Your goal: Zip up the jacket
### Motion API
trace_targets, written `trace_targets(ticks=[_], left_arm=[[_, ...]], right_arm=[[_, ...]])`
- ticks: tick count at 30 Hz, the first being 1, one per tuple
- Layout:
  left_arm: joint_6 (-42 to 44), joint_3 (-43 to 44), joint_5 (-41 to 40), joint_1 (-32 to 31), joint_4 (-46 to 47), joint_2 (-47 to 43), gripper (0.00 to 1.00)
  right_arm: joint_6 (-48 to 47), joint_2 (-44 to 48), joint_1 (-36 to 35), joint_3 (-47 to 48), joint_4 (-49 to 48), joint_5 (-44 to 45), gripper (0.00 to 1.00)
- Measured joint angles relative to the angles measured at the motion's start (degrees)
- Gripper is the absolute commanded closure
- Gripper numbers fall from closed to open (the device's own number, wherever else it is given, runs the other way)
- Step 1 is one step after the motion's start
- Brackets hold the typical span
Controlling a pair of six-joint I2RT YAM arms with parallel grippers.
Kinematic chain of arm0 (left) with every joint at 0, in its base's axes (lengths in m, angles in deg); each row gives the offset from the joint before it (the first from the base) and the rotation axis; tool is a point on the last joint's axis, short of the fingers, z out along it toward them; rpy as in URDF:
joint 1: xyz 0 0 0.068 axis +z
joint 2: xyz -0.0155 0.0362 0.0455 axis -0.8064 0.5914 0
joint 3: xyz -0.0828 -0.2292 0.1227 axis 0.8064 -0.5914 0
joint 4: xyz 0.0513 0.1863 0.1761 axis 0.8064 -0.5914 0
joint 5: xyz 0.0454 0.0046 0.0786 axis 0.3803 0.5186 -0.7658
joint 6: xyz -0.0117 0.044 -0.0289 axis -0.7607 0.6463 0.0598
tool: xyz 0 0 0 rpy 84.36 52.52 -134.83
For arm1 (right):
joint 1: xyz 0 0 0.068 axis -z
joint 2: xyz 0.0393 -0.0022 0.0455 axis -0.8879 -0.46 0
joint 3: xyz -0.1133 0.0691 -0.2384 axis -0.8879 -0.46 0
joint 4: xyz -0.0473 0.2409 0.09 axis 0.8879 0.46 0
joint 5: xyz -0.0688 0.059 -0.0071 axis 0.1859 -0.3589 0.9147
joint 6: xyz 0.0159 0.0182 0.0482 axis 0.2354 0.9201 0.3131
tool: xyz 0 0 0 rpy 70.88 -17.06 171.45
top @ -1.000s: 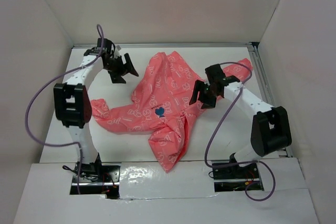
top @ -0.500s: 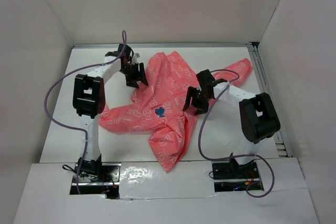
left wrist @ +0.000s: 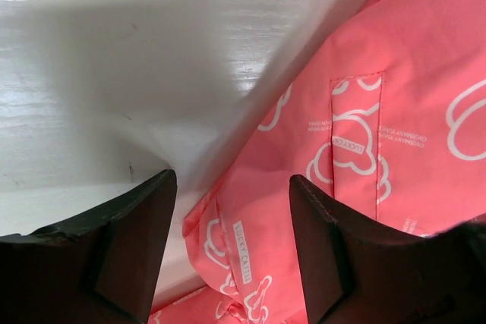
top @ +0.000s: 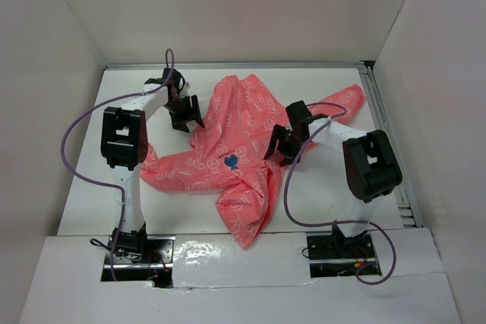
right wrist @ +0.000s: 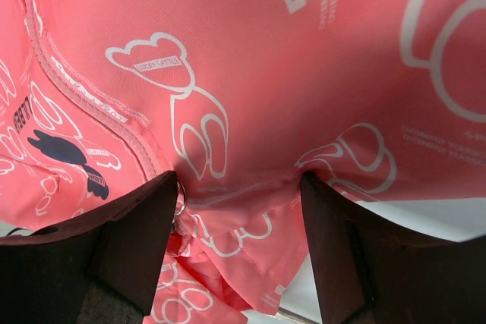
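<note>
The coral-pink jacket (top: 239, 138) with white outline print lies crumpled in the middle of the white table, with a dark blue chest mark (top: 231, 161). My left gripper (top: 186, 121) is open at the jacket's left edge; in the left wrist view the fabric edge (left wrist: 250, 240) lies between its fingers (left wrist: 129, 240). My right gripper (top: 279, 151) is open and pressed down on the jacket's right side. In the right wrist view fabric (right wrist: 243, 187) fills the gap between its fingers (right wrist: 345, 248), and a small metal ring (right wrist: 180, 199) shows beside the left finger.
White walls enclose the table (top: 342, 180) on three sides. A metal rail (top: 383, 123) runs along the right edge. A jacket sleeve (top: 345, 98) reaches toward the back right corner. Purple cables loop off both arms.
Both arms have swung inward onto the jacket. The left gripper came down from the back left to the jacket's left edge. The right gripper moved left and down onto the fabric.
</note>
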Motion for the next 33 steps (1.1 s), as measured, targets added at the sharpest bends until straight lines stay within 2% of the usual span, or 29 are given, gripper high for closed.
trace_targets(ticks=[2, 5, 7, 8, 9, 10, 11, 17, 21, 24, 26, 27, 28, 29, 30, 31, 32, 33], left_arm=[[0.13, 0.0, 0.76, 0.2, 0.15, 0.0, 0.27], [0.55, -0.33, 3.8, -0.07, 1.25, 0.0, 0.32], [0.63, -1.33, 6.01, -0.74, 2.75, -0.02, 0.52], [0.74, -2.05, 7.1, -1.18, 3.54, -0.02, 0.82], [0.94, -2.67, 8.26, -1.53, 4.0, -0.02, 1.0], [1.36, -3.34, 9.86, -1.86, 4.44, -0.02, 1.0], [1.6, -3.72, 10.88, -2.05, 4.68, -0.02, 1.0], [-1.36, -4.35, 9.03, -1.6, 4.85, -3.32, 1.0], [-4.39, -9.29, 8.26, 3.65, 5.77, -15.5, 1.0], [-6.32, -12.48, 9.03, 6.51, 5.97, -25.05, 1.0], [-7.63, -15.08, 8.13, 6.95, 5.53, -29.81, 1.0], [-8.22, -16.96, 7.52, 7.04, 5.81, -31.67, 1.0], [-8.83, -18.99, 6.91, 7.19, 5.73, -32.96, 0.81], [-8.94, -20.87, 6.43, 7.45, 5.66, -33.55, 0.8], [-9.49, -22.4, 5.62, 7.93, 4.92, -33.46, 0.75], [-10.14, -23.34, 4.5, 8.63, 3.98, -32.59, 0.58], [-10.64, -23.74, 3.06, 9.53, 2.78, -31.3, 0.38], [-11.21, -23.67, 1.53, 10.54, 1.38, -29.68, 0.21]], right_arm=[[0.13, -0.11, 0.33, 0.0, -0.04, -0.5, 0.28], [0.33, -0.31, 0.55, 0.0, -0.13, -0.76, 0.35], [0.39, -0.52, 0.7, 0.0, -0.13, -0.72, 0.48], [0.48, -0.57, 0.7, 0.0, -0.15, -0.61, 0.58], [0.55, -0.61, 0.7, 0.0, -0.2, -0.48, 0.71], [0.83, -0.61, 0.72, 0.0, -0.22, -0.37, 0.82], [1.2, -0.61, 0.85, 0.0, -0.26, -0.04, 1.0], [3.15, -0.28, 1.4, 0.0, 0.85, 3.21, 1.0], [3.98, 1.49, 2.91, -0.52, 2.05, 4.42, 1.0], [4.81, 3.52, 2.47, -0.57, -0.33, 1.95, 0.99], [4.76, 5.29, 1.86, -0.59, -0.59, 1.29, 0.93], [4.66, 5.86, 1.75, -0.63, -0.55, 1.14, 0.88], [4.37, 6.25, 1.75, -0.74, -0.52, 1.11, 0.77], [4.09, 6.4, 1.75, -0.9, -0.44, 1.09, 0.74], [3.37, 6.4, 1.75, -0.96, 0.13, 1.36, 0.69], [2.64, 6.4, 1.77, -1.14, 0.87, 1.66, 0.64], [2.05, 6.4, 1.75, -1.22, 1.88, 1.79, 0.45], [1.44, 6.4, 1.7, -1.2, 2.75, 1.92, 0.38]])
